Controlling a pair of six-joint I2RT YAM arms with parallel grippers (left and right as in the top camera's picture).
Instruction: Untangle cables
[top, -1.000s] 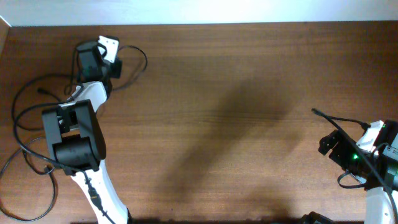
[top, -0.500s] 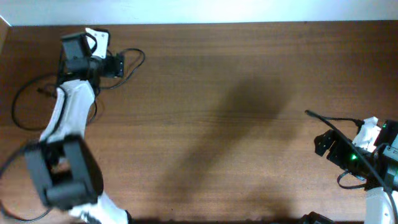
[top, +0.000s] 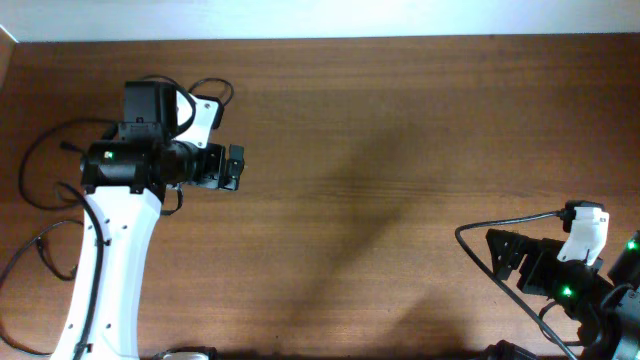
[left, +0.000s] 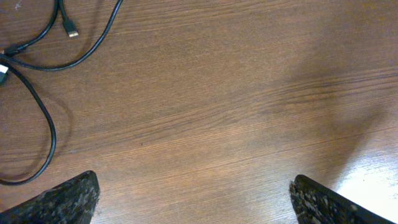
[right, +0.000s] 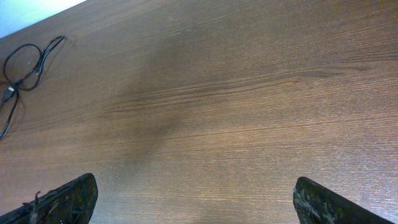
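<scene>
The cables (left: 52, 124) are found on the left part of the desk (top: 400, 120), spread as loose black loops and not drawn into one tight knot. In the left wrist view two strands are seen in the upper left corner. One sweeps down in a long curve towards the lower left, and the other bends into a shallow arc above it. A small metallic-tipped plug (left: 70, 29) lies flat on the wood inside that arc, at the end of a strand that comes in from the top edge. Where the strands meet at the left border, it cannot be told whether they cross or only touch. In the right wrist view the same cables are seen far off, small, near the upper left corner.

The left pincer (left: 196, 202) is held above bare wood to the right of the loops, apart from them. Its fingers (left: 68, 199) are spread wide and nothing is gripped between them. From overhead the pincer is seen pointing towards the middle of the desk, with the white left arm (top: 110, 260) running back to the near edge.

The right pincer (right: 199, 202) is placed well apart from the cables, at the near right corner of the desk. Its jaws too are set wide, with only wood between them. A thin black cord (top: 470, 232) is bowed out beside it. That cord belongs to the arm.
</scene>
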